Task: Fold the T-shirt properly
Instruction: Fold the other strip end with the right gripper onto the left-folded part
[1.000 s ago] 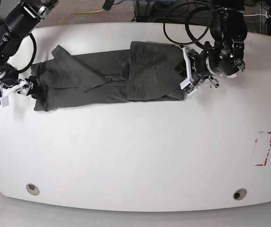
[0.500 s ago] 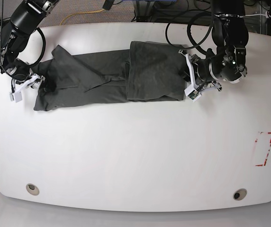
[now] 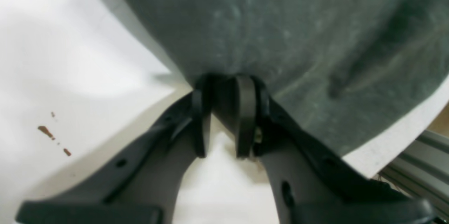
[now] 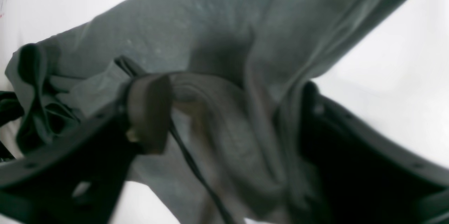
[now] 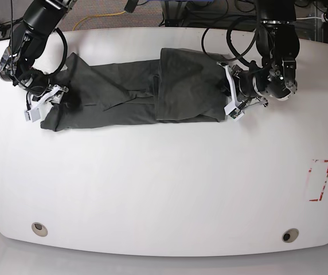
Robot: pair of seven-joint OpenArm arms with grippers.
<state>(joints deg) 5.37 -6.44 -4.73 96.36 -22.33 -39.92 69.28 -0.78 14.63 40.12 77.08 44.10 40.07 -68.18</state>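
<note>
The dark charcoal T-shirt (image 5: 124, 94) lies stretched across the far half of the white table, with its right end folded over into a squarish panel (image 5: 187, 86). My left gripper (image 5: 228, 96) is at the panel's right edge. In the left wrist view it (image 3: 224, 111) is shut, pinching the cloth's edge (image 3: 280, 34) at the fingertips. My right gripper (image 5: 50, 100) is at the shirt's crumpled left end. In the right wrist view it (image 4: 228, 111) stands wide open, with bunched cloth (image 4: 217, 59) lying between the fingers (image 4: 147, 111).
A red marked rectangle (image 5: 319, 180) lies on the table at the right. Two round holes (image 5: 38, 228) (image 5: 290, 235) sit near the front edge. Cables run behind the table's far edge (image 5: 106, 20). Brown specks (image 3: 45, 131) show on the tabletop.
My right gripper has moved to the right, from beside the shirt's left end onto it, bunching that end. The left gripper has stayed at the right edge.
</note>
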